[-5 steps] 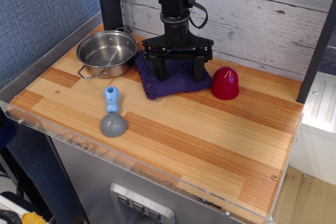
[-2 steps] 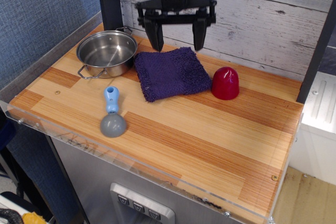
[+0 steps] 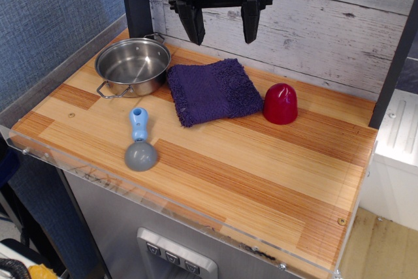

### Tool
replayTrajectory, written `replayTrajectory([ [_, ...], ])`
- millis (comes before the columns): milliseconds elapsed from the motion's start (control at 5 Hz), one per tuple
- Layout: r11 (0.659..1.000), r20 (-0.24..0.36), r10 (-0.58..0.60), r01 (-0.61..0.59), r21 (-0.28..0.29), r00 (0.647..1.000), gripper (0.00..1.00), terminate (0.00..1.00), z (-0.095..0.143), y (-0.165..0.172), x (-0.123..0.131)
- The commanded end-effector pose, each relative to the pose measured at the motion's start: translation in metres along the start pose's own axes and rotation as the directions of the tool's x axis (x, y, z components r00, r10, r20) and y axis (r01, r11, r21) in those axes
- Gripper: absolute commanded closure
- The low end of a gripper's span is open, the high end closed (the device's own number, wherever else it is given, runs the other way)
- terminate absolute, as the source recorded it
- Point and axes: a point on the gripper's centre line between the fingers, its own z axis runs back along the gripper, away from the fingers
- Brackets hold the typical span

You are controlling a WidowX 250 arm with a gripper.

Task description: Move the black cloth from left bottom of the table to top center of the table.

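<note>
The gripper (image 3: 221, 29) hangs above the back of the table (image 3: 261, 181), its two black fingers (image 3: 194, 27) spread wide and pointing down, holding nothing. Below it one purple cloth (image 3: 213, 90) lies flat at the table's top center. One steel pot (image 3: 132, 65) sits touching the cloth's left edge, one red dome-shaped cup (image 3: 280, 103) just beside its right edge, and one blue-handled grey scoop (image 3: 140, 142) nearer the front.

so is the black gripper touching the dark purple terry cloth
Apart. The only view shows the open black gripper raised well above the dark purple terry cloth, with white plank wall visible between them.
</note>
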Motion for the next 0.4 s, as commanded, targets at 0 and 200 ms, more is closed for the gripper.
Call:
replayTrajectory([
  [0,1.000,0.067,-0.009,0.010,-0.015,0.998,0.00,0.00,0.0223,-0.0027,0.0063],
  [200,1.000,0.067,-0.009,0.010,-0.015,0.998,0.00,1.00,0.0223,-0.0027,0.0063],
])
